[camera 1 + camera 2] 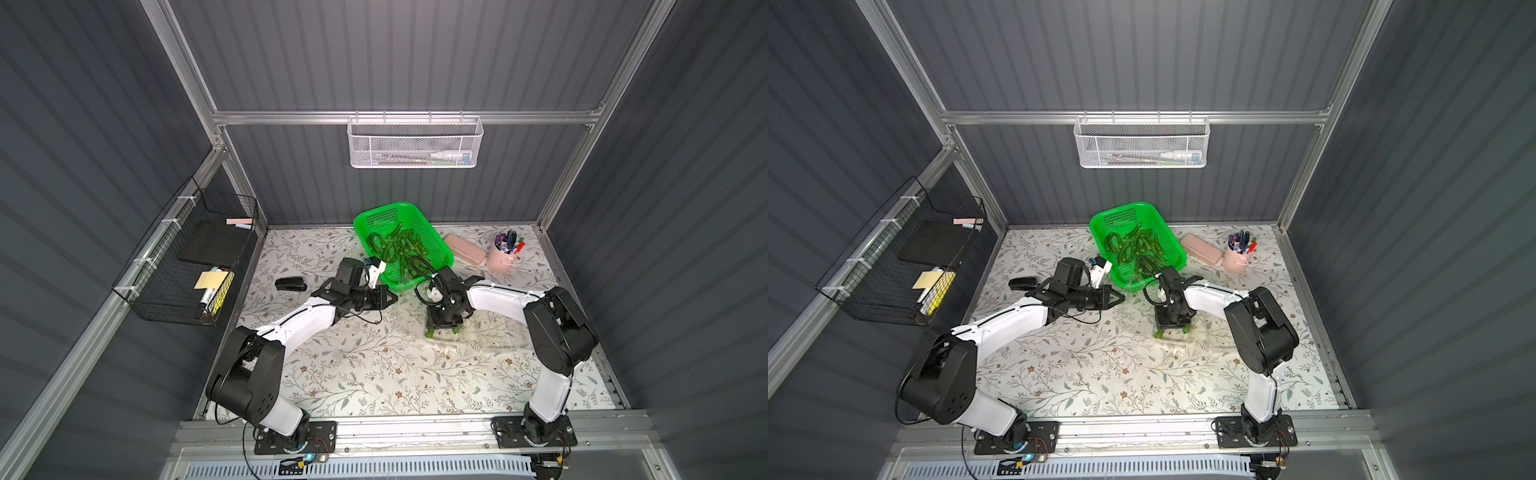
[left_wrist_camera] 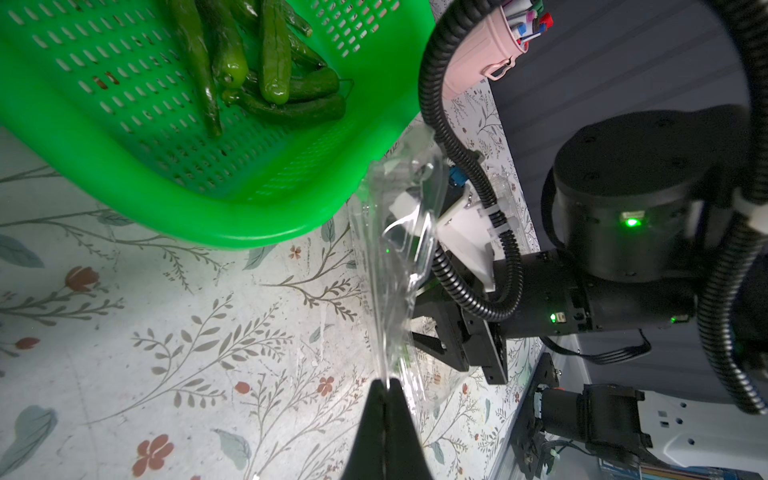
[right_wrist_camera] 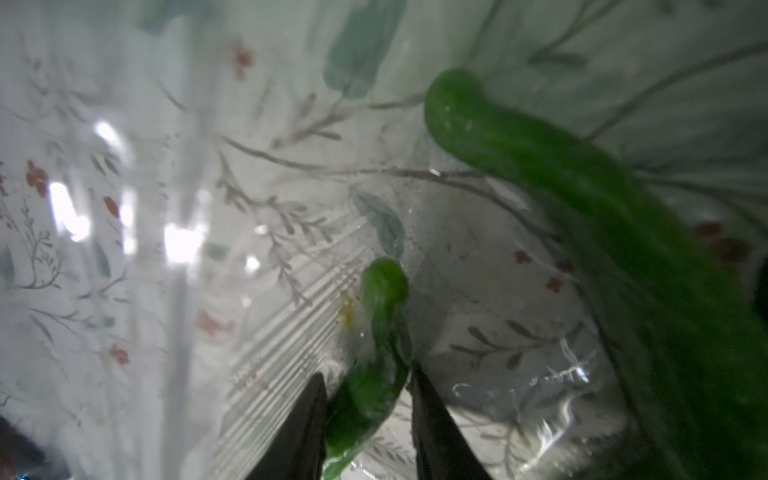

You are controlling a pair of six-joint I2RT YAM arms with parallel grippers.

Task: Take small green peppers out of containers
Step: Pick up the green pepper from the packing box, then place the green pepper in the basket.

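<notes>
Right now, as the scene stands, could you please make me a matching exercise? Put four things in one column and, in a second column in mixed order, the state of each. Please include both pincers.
Things:
1. left pincer
2. right pincer
3. green basket
4. pink cup

States:
A. full of coloured pens
B. shut on the thin wall of a clear container
C. holds many loose peppers
D. closing on one small green pepper

Right pairs: 1-B, 2-D, 3-C, 4-A.
</notes>
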